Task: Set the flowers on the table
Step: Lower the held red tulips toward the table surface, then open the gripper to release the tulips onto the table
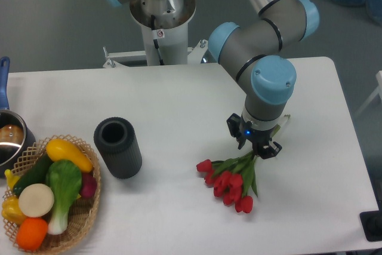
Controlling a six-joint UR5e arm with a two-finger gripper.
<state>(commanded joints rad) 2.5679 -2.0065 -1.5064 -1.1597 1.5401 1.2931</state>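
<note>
- A single fixed camera looks down steeply from high above the front edge of the table (179, 100), facing the arm's pedestal (161, 22) at the far side.
- The view is set back far enough to take in nearly the whole white tabletop, its right rounded corners included; the left edge is cut off, cropping a pot (9, 138) and a wicker basket (80, 219).
- Grey floor fills the top strip behind the table.
- No second view is given, so nothing is shared.
</note>
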